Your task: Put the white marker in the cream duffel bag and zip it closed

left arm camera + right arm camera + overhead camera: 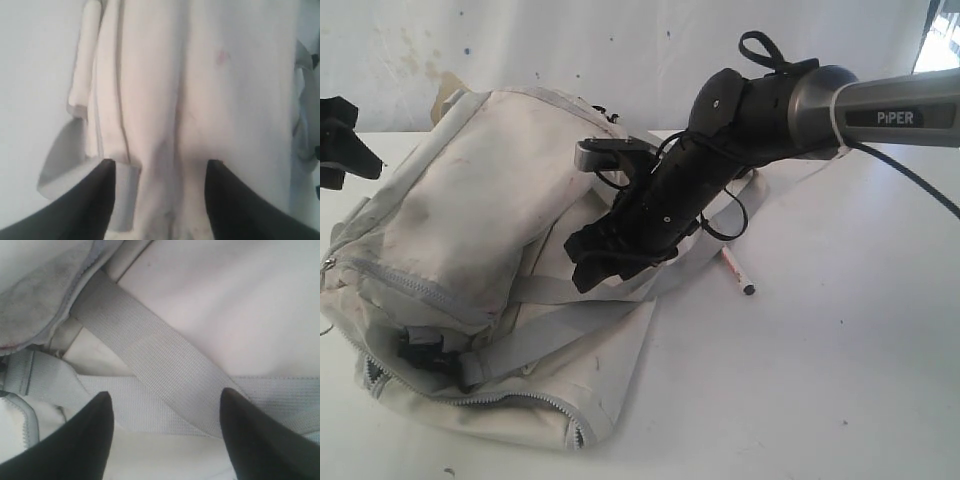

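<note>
One marker (736, 270) beside duffel bag (470, 200)

The bag (470, 200) was soft cloth, off-white, matt and grubby with grey smudges. Its straps (150, 355) were pale grey woven webbing with a fine ribbed weave. The marker (735, 270) looked smooth, like plastic. The table (820, 400) was matt white and speckled. The fingers (70, 450) of my right claw (165, 392) were matt black, and my arm (865, 100) had a dull metal sheen.
</note>
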You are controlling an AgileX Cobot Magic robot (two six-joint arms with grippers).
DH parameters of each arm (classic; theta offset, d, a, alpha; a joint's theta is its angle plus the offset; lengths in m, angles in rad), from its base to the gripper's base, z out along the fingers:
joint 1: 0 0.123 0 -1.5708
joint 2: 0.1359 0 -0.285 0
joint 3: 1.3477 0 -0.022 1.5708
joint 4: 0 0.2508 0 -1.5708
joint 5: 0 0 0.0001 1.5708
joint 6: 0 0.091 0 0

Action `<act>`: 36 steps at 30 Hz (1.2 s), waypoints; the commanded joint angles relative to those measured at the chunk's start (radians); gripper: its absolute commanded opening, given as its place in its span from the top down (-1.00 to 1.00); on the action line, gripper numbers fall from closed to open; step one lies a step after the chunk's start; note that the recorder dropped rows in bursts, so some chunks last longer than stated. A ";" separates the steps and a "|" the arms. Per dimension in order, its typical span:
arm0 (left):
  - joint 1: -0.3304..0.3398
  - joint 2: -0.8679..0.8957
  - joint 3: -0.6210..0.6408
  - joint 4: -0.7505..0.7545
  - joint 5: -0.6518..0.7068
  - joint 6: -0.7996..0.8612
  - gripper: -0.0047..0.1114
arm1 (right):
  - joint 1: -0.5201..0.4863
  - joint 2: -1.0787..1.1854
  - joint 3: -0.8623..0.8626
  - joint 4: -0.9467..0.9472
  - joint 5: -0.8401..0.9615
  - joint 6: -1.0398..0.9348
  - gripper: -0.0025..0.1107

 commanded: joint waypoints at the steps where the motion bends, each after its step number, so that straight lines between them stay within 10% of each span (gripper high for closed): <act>1: -0.001 0.000 0.021 -0.012 -0.122 0.065 -0.35 | 0.000 -0.011 -0.005 -0.005 -0.002 -0.006 -0.06; 15: -0.001 0.174 0.021 -0.278 -0.076 0.243 -0.43 | 0.000 -0.011 -0.005 0.001 0.028 -0.006 -0.06; 26: -0.001 0.197 0.021 -0.280 -0.036 0.187 0.87 | 0.000 -0.011 -0.005 0.060 0.000 0.031 -0.06; 36: -0.001 0.197 0.021 -0.313 -0.031 0.001 0.92 | 0.063 -0.035 -0.005 0.074 0.001 -0.110 0.08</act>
